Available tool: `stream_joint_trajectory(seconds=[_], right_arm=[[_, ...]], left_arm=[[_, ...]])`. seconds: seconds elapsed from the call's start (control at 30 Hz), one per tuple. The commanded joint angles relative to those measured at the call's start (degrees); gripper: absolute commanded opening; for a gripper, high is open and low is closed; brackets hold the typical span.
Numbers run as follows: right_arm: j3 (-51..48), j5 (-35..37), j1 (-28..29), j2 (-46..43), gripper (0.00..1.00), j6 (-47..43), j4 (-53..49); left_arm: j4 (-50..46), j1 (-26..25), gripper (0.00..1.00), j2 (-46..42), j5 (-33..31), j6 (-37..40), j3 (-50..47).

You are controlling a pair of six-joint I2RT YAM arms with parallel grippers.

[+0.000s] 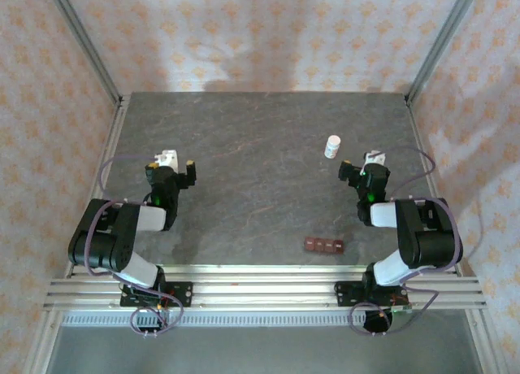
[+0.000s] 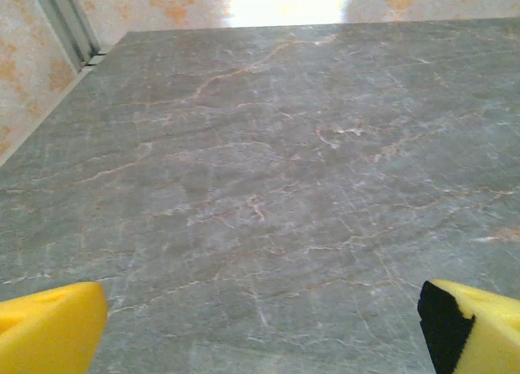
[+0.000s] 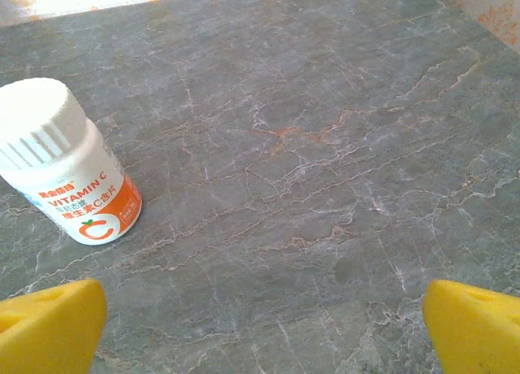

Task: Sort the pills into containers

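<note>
Left gripper (image 1: pixel 177 167): I am hovering it over the left half of the table (image 1: pixel 244 138), with the jaws standing wide apart and gripping nothing.
Left fingertips (image 2: pixel 49 329): they are showing yellow at the two lower corners of my left wrist view, with veined grey tabletop lying between them.
Right gripper (image 1: pixel 363 171): I am holding this one spread wide too, over the right half of the table, and it is carrying nothing.
Vitamin C bottle (image 3: pixel 69 175): it is standing upright with its white ribbed cap on, ahead and to the left of my right gripper, near it but not touching either finger.
Containers (image 1: pixel 323 245): the dark reddish-brown strip of four joined compartments is lying close to the near edge, right of centre. It is sitting between my two arms, nearer the right one and well apart from both grippers. I cannot tell what is inside.
</note>
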Motion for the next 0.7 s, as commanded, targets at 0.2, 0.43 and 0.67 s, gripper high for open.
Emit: stream_joint_trajectory(seconds=[0.2,0.43,0.67], right_arm=[[1.2,1.2,-0.3,-0.2,1.00,0.3,-0.1],[1.1,1.3,-0.2,-0.2,1.00,0.3,0.0],[1.5,1.9,-0.4,-0.2,1.00,0.6,-0.5]], left_arm=[[1.2,-0.5,1.00,0.2,-0.8,0.1,0.2],[0.0,0.0,1.00,0.2,-1.0,-0.6,0.9],[-0.6,0.6,1.00,0.2,-0.3,-1.1,1.2]])
